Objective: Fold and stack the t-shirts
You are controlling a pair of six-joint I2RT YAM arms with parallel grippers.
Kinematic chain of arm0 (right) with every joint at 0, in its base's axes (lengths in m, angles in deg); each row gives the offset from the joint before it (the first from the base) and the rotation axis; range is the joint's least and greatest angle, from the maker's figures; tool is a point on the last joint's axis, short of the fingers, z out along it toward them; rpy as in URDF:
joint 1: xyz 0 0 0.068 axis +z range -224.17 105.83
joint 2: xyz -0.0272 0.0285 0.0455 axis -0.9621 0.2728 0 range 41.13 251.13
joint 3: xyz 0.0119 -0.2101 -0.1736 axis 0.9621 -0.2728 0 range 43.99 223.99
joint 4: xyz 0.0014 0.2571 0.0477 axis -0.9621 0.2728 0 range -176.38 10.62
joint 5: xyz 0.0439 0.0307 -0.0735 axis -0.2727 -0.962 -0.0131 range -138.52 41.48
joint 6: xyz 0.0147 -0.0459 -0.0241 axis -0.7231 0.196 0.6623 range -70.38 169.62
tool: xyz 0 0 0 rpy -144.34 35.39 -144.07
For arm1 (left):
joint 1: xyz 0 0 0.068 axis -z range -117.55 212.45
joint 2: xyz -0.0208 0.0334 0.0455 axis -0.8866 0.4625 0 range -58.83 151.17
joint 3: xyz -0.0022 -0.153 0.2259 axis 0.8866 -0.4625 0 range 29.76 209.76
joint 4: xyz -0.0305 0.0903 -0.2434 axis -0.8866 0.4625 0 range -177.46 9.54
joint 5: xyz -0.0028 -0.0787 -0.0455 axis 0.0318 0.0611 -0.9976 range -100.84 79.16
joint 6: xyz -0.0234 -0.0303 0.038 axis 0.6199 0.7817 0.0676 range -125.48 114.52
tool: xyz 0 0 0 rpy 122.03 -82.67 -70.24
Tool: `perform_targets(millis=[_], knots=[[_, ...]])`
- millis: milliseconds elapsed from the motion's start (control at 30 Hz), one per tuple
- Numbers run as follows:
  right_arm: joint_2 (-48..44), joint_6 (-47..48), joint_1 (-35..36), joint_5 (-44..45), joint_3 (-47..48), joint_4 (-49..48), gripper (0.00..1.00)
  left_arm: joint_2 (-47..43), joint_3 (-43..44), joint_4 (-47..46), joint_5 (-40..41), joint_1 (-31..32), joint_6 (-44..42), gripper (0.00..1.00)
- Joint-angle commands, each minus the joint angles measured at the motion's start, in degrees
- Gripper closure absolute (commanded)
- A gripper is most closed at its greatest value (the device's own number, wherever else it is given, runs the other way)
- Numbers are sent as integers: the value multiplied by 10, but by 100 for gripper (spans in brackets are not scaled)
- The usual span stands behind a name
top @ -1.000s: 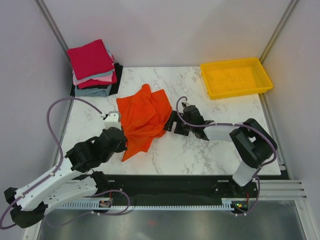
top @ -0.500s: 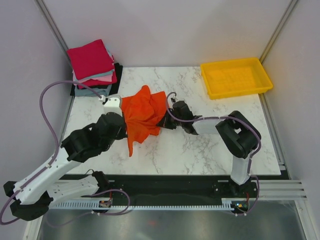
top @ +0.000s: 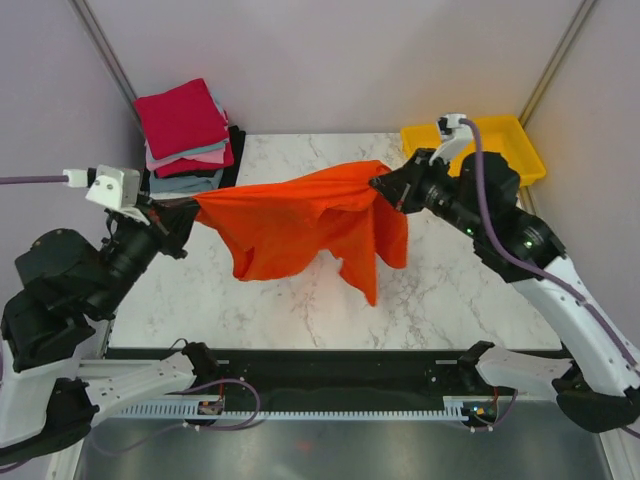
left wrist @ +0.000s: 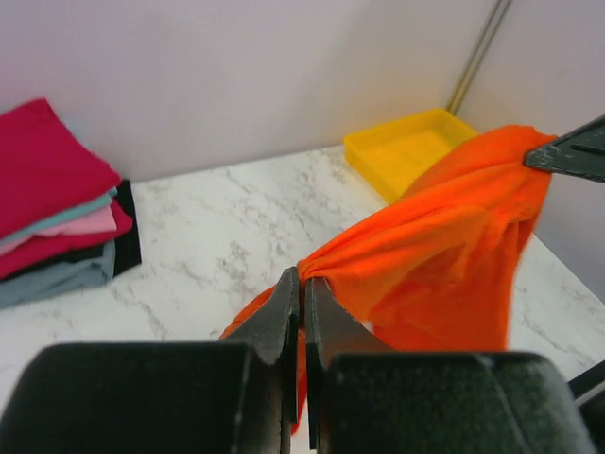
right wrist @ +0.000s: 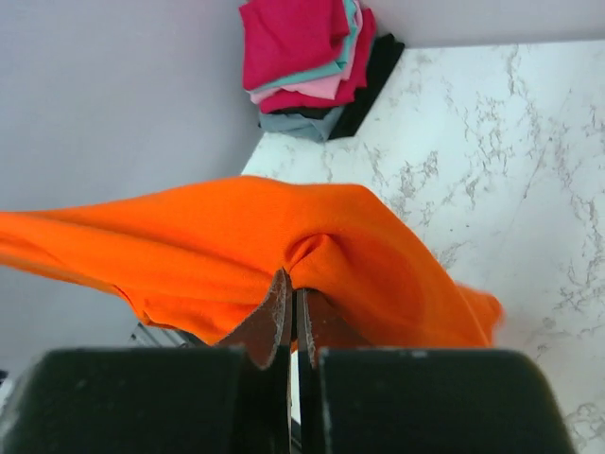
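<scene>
Orange-red tee (top: 300, 215) now lifted off the table (top: 450, 290) and strung mid-air across frame centre; 1 s ago it lay bunched there. L gripper (top: 188, 211) pinches its left end, R gripper (top: 384, 186) its right end. Both arms have risen and moved apart. Folded stack (top: 185, 135) upper left unchanged.

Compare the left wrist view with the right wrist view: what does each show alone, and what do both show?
Left wrist only: the tray and the left end effector, shut on the orange shirt. Right wrist only: a close look at the fold of that shirt pinched in the right end effector. Both: the orange shirt, the table and the stack of folded shirts in its corner.
</scene>
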Motion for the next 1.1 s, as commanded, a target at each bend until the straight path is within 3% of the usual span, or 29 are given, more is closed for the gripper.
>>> perform_targets(millis=[0, 167, 233, 300, 333, 367, 400, 500, 700, 833, 1000, 1067], knots=[[-5, 24, -2, 21, 61, 181, 100, 11, 37, -46, -31, -2, -114, 98], [78, 66, -18, 29, 132, 254, 92, 104, 54, -31, 44, -2, -149, 98], [117, 77, -82, -39, 122, 244, 86, 165, 45, -22, 65, -22, -159, 98], [175, 79, -152, -79, 91, 215, 51, 202, 46, -10, -53, -133, -126, 98], [191, 79, -167, -83, 77, 180, 27, 220, 23, -16, -110, -182, -111, 92], [232, 81, -180, -52, 69, 177, 3, 257, 10, -18, -163, -229, -103, 72], [253, 85, -197, -35, 71, 178, 2, 285, 0, -17, -206, -285, -78, 32], [290, 94, -213, -8, 75, 180, 2, 353, -26, -2, -200, -307, -40, 1], [203, 110, -213, 47, 3, 163, 2, 296, -144, -52, -239, -306, 34, 1], [137, 110, -203, 35, -99, 147, 2, 250, -245, -60, -290, -274, 96, 11], [47, 56, -146, 17, -259, 92, 4, 162, -366, -65, -261, -95, 217, 13], [43, 30, -107, 16, -304, 59, 4, 135, -420, -87, -275, -57, 257, 14]])
